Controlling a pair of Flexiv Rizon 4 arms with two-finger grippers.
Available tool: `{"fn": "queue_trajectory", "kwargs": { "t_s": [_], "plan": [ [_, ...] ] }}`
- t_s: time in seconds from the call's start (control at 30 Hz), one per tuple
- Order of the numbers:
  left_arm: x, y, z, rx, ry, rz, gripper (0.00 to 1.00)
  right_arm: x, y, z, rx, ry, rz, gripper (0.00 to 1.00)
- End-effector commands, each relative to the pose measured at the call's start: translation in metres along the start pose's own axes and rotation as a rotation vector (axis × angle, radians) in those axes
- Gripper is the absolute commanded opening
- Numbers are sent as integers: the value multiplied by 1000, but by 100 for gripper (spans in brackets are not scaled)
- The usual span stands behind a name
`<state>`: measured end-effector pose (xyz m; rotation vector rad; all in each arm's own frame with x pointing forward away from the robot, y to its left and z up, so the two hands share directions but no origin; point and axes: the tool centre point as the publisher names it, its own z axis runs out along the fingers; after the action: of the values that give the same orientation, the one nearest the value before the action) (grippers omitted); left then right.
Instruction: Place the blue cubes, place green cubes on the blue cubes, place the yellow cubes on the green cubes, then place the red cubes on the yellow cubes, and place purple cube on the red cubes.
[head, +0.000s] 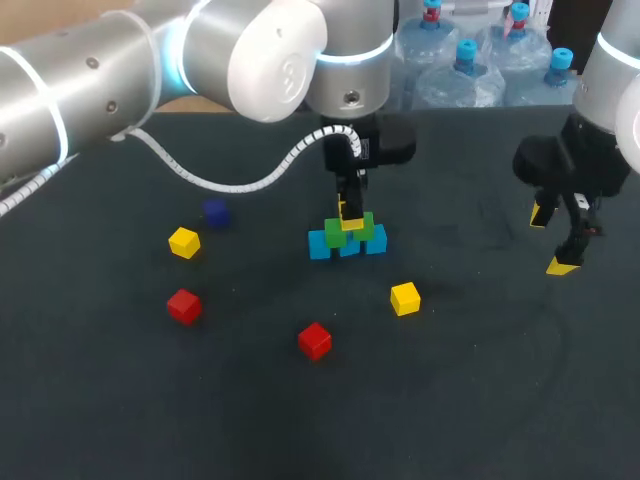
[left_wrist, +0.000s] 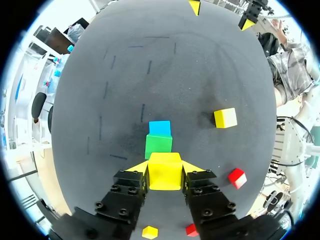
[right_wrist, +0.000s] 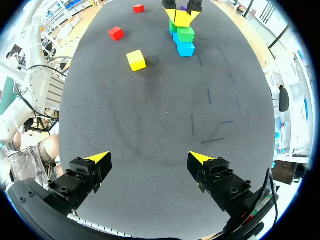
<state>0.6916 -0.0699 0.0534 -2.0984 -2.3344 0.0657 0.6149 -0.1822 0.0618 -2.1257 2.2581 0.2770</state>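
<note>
A row of blue cubes lies mid-table with two green cubes on top. My left gripper stands directly over them, shut on a yellow cube that sits at the green cubes' top; whether it touches them I cannot tell. In the left wrist view a green cube and a blue cube show just ahead of the fingers. Loose on the table are a yellow cube, another yellow cube, two red cubes and a purple cube. My right gripper hangs open and holds nothing at the far right.
The stack and the left gripper are far to the left of my right gripper, with a loose yellow cube and a red cube beside them. The left arm's white cable loops over the table's back left.
</note>
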Motion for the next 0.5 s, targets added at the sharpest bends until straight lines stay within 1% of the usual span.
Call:
{"fn": "queue_trajectory", "kwargs": {
  "t_s": [0.03, 0.13, 0.2, 0.43, 0.5],
  "plan": [
    [-1, 4, 1, 6, 5, 1, 3, 1, 0, 0, 2, -1, 0, 100],
    [-1, 4, 1, 4, 6, 0, 5, 1, 0, 0, 2, -1, 0, 100],
    [0, 4, 1, 4, 7, -1, 3, 1, 0, 0, 2, -1, 0, 100],
    [1, 6, 2, 5, 11, -4, 5, 1, 0, 0, 2, -1, 0, 100],
    [2, 6, 3, 5, 11, -5, 7, 1, 0, 0, 2, -1, 0, 100]
  ]
}}
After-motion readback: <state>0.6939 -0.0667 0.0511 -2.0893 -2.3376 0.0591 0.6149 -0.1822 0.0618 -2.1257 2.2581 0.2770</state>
